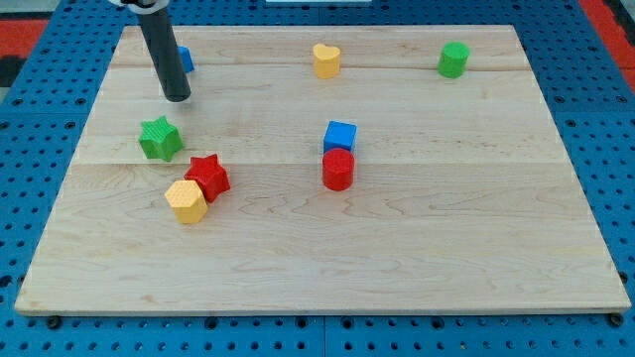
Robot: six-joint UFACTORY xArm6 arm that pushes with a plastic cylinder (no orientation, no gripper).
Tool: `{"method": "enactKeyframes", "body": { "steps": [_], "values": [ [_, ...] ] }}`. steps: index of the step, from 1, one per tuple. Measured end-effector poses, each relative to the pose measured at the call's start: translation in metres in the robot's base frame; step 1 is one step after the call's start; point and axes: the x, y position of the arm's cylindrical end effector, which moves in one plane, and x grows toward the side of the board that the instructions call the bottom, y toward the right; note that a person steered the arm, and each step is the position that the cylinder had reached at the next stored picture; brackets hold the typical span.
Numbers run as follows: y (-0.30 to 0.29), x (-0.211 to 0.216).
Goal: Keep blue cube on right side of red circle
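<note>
- Near the board's centre, slightly toward the view's right, sits the blue cube (340,136). It touches the red circle (338,170), a short red cylinder lying directly below it in the view.
- Finding: the blue cube stands above the red circle, toward the view's top, not on its right side. In my judgement the task's condition is not yet met.
- My tip (177,97) rests on the board at the view's upper left, well apart from both task blocks. No pincer is fitted to this rod, so nothing is clenched, released or grasped; contact is by pushing only.
- Recommended approach: bring my tip round to the view's top-left of the blue cube, keeping clear of the red circle. Push the cube toward the view's right first, then down, so that it settles beside the circle. A straight downward push would likely drive the circle along with it, since the two are touching.
- Just below my tip lies a green star (160,138). Further down sit a red star (208,177) and a yellow hexagon-like block (187,200), touching each other. These flank the direct path and should be skirted.
- Partly hidden behind the rod is another blue block (186,59), its shape not discernible.
- Along the view's top lie a yellow heart (326,59) and a green cylinder (453,59), both well apart from the work.
</note>
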Motion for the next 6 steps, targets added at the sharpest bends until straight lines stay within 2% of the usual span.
{"method": "enactKeyframes", "body": {
  "steps": [1, 2, 3, 4, 5, 6],
  "values": [
    [0.000, 0.013],
    [0.029, 0.015],
    [0.106, 0.016],
    [0.121, 0.050],
    [0.196, 0.052],
    [0.240, 0.067]
  ]
}}
